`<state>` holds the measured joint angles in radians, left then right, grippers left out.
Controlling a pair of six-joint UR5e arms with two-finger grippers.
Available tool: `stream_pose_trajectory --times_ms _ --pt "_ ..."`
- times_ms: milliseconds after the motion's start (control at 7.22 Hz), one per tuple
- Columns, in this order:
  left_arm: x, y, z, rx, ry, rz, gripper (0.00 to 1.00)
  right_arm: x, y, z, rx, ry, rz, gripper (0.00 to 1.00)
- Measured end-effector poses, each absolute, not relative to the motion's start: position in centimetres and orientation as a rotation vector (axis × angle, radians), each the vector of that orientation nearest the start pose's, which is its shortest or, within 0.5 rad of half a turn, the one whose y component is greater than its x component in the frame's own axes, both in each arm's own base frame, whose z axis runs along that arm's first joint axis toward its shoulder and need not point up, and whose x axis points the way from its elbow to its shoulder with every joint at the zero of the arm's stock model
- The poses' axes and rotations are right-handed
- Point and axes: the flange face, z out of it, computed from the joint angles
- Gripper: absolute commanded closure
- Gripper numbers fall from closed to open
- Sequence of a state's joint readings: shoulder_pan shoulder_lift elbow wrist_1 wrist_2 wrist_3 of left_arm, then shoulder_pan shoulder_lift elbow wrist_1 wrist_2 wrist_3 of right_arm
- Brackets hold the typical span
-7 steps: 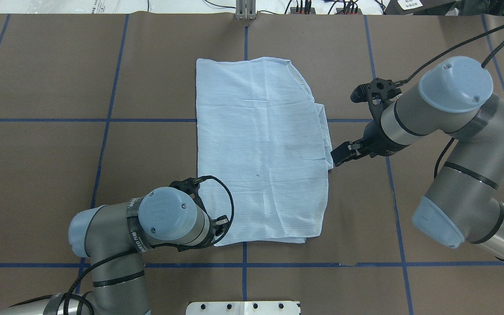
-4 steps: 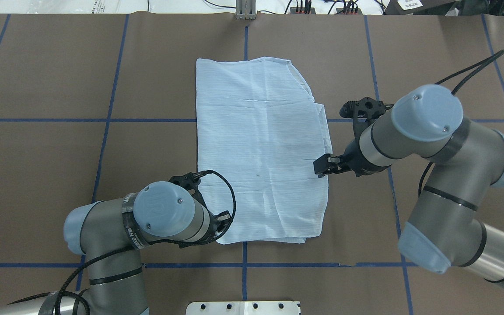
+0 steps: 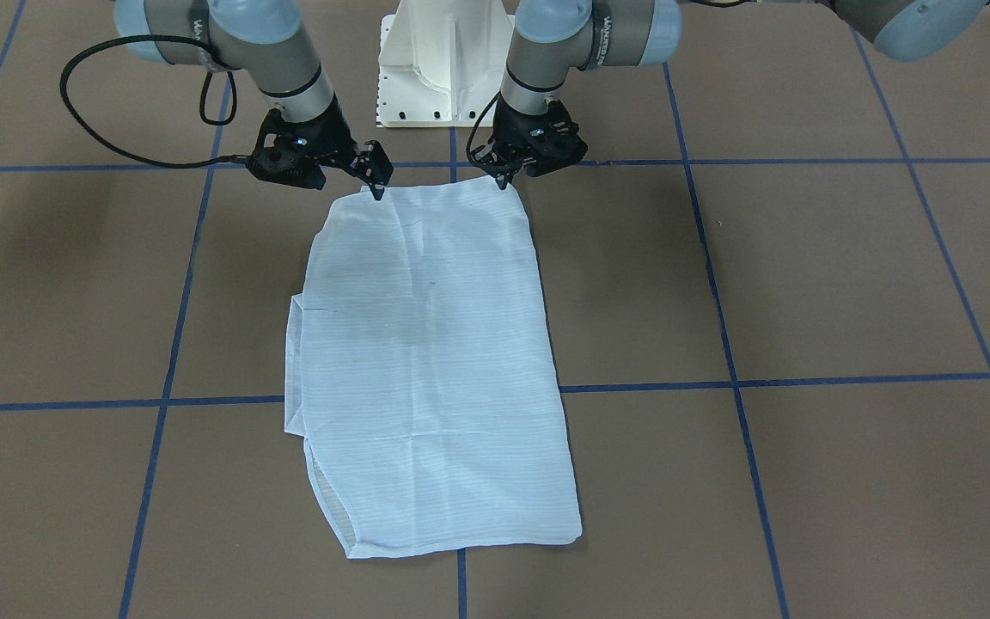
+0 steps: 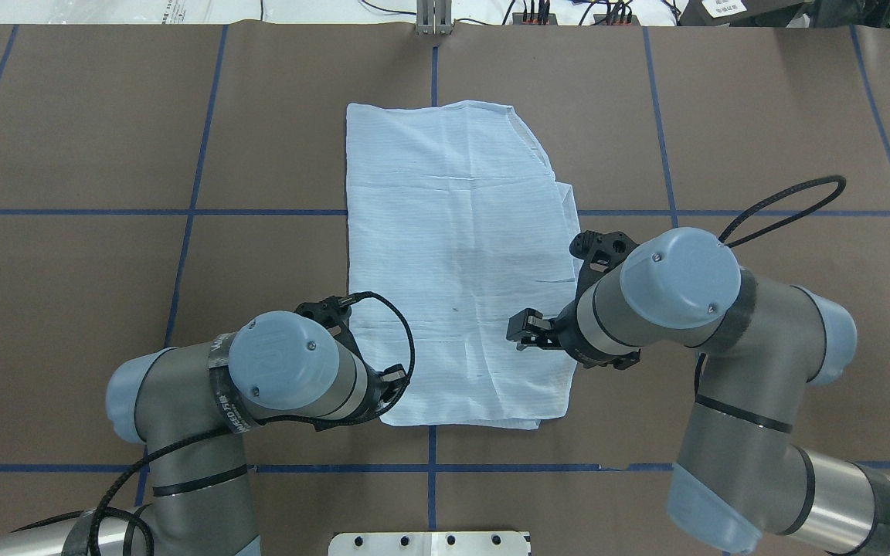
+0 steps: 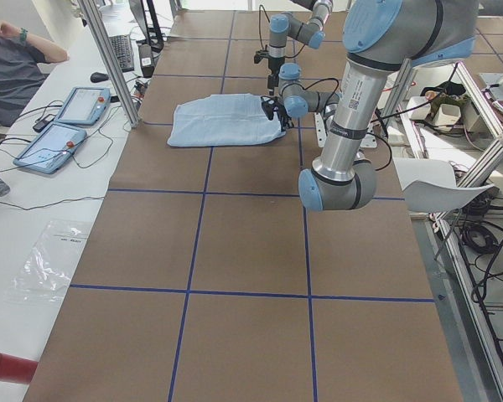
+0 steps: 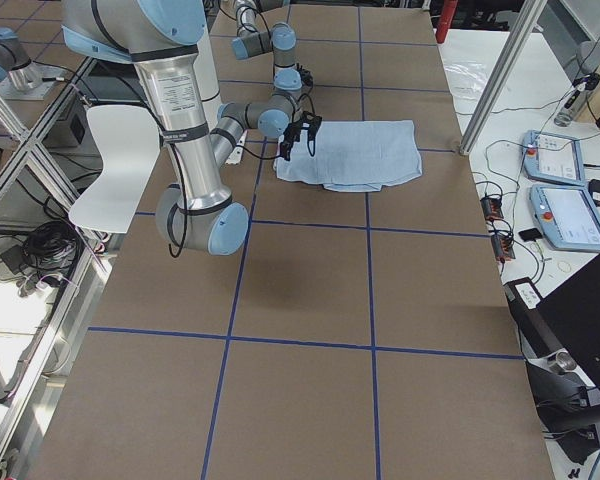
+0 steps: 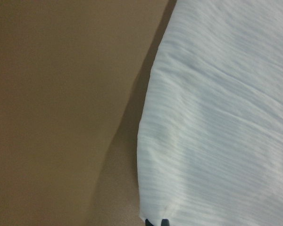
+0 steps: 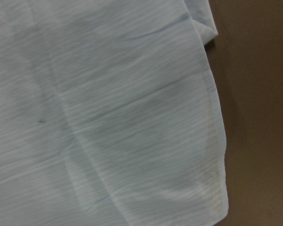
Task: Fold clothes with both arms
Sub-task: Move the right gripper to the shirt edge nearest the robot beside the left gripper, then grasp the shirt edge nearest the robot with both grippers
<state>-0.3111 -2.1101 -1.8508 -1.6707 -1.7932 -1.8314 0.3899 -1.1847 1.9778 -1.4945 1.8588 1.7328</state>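
Observation:
The light-blue striped shirt (image 4: 453, 255) (image 3: 426, 361) lies folded into a flat rectangle in the middle of the brown table. At its near left corner sits my left gripper (image 4: 395, 384) (image 3: 504, 179). The left wrist view shows the two tips close together on that corner of the cloth (image 7: 217, 117), so it looks shut on it. My right gripper (image 4: 521, 330) (image 3: 377, 182) hovers open just above the shirt's near right part, inside the right edge. The right wrist view shows only fabric (image 8: 108, 117) and its right hem, no fingers.
Blue tape lines divide the brown table cover (image 4: 105, 309) into squares. The white robot base (image 4: 429, 543) (image 3: 439, 60) stands at the near edge behind the shirt. A seated person (image 5: 8, 67) and two tablets (image 5: 67, 126) are beyond the far edge.
My right arm has swung nearer and leftward, carrying its gripper from beside the shirt's right edge to over the near right part. The left arm shifted slightly; its gripper stays at the corner.

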Motion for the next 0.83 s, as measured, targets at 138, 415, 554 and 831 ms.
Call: stream_pose_trajectory --times_ms 138,415,554,831 --pt "56.0 -29.7 22.0 -0.184 0.927 -0.426 1.0 -50.5 -29.9 25.8 -0.198 -0.863 0.45 0.0" --pt "55.9 -29.7 22.1 -0.184 0.926 -0.426 1.0 -53.2 -28.1 25.8 -0.22 -0.789 0.512 0.0" --pt "55.9 -29.7 22.1 -0.185 0.926 -0.427 1.0 -54.2 -27.8 26.2 -0.214 -0.766 0.523 0.0" --pt "55.9 -29.7 22.2 -0.185 0.925 -0.428 1.0 -55.5 -27.6 26.7 -0.202 -0.743 0.53 0.0"
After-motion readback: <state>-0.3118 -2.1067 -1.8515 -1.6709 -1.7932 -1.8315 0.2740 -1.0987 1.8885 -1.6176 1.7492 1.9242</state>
